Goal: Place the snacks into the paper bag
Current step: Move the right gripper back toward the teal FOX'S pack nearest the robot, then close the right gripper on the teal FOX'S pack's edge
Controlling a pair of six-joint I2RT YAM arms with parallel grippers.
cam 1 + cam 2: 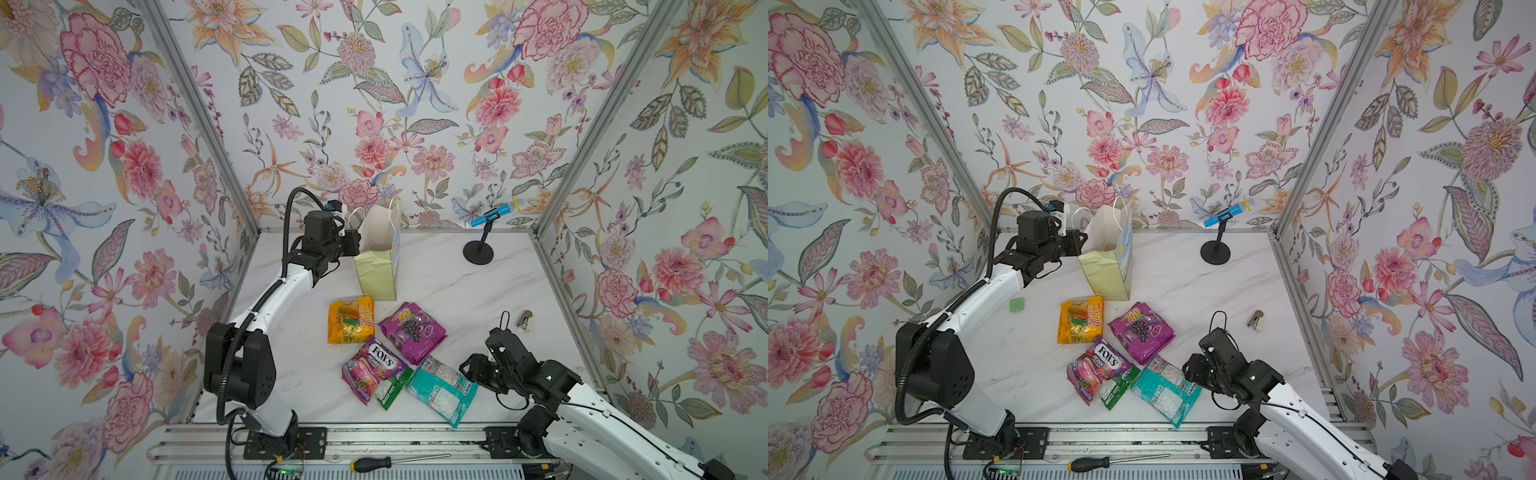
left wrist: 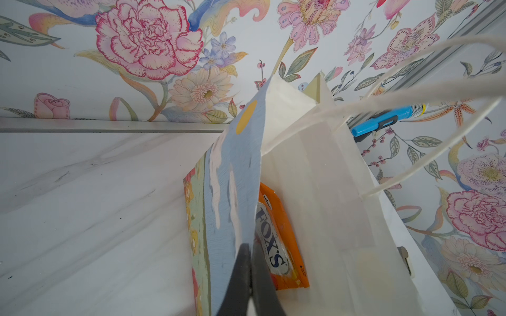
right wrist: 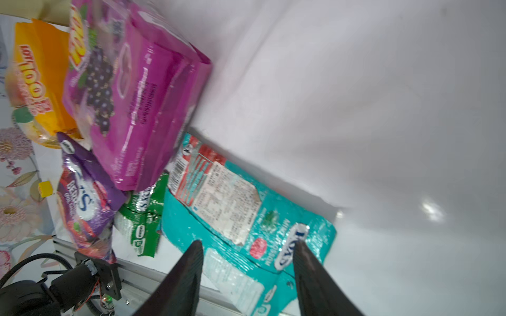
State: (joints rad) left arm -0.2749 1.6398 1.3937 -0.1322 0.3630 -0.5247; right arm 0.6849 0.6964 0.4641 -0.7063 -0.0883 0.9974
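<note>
The paper bag stands upright at the back of the table. My left gripper is shut on the rim of its blue-printed wall, holding the mouth open. An orange FOX'S packet lies inside the bag. On the table lie an orange-yellow packet, a purple grape packet, a purple-red FOX'S packet, a green packet and a teal packet. My right gripper hangs open just above the teal packet's right end, holding nothing.
A blue microphone on a black stand stands at the back right. A small metal clip lies near the right wall and a small green block beside the left arm. A screwdriver rests on the front rail.
</note>
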